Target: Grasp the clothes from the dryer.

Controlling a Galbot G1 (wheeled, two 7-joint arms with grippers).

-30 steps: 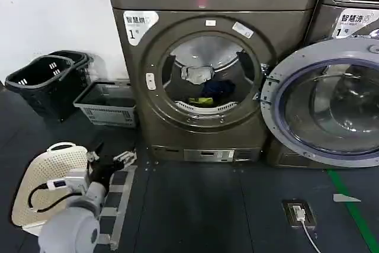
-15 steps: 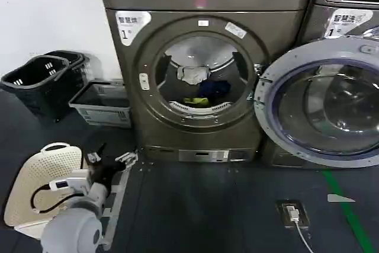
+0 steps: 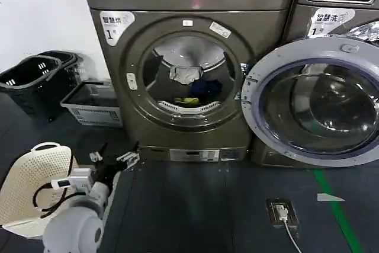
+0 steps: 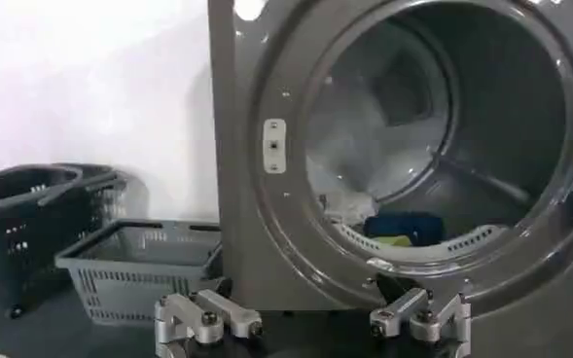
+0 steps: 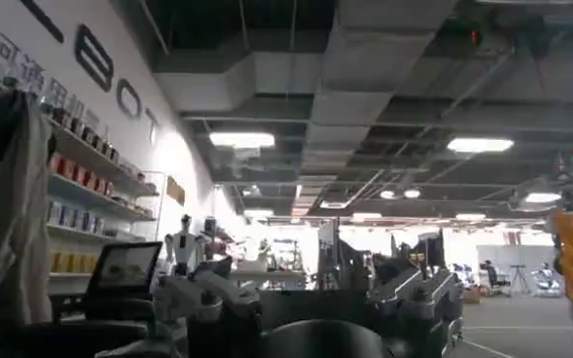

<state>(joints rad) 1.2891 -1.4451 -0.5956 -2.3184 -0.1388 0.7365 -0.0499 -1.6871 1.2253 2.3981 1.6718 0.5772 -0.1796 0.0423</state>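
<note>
The bronze-grey dryer [image 3: 112,87] with the "1" sticker stands in the middle, its porthole uncovered and its round door [image 3: 314,102] swung out to the right. Inside the steel drum lie the clothes: a yellow-green piece [image 3: 187,101], a dark navy piece [image 3: 204,89] and a pale grey piece [image 3: 185,74] hanging higher up. My left gripper [image 3: 113,159] hovers low over the floor, left of and below the porthole, open and empty. Its wrist view shows the fingertips [image 4: 252,329] spread wide, the drum ahead, and the yellow-green [image 4: 391,239] and navy [image 4: 412,224] pieces inside. My right gripper [image 5: 305,302] points away at the room, open.
Two black baskets [image 3: 29,81] and a grey crate [image 3: 92,103] stand left of the dryer by the wall. A white perforated basket [image 3: 29,185] lies beside my left arm. A second machine [image 3: 331,4] stands right. A floor socket [image 3: 279,213] and green tape [image 3: 334,214] mark the dark floor.
The whole scene has slid left in the head view. My left gripper stays low before the dryer, still open and empty.
</note>
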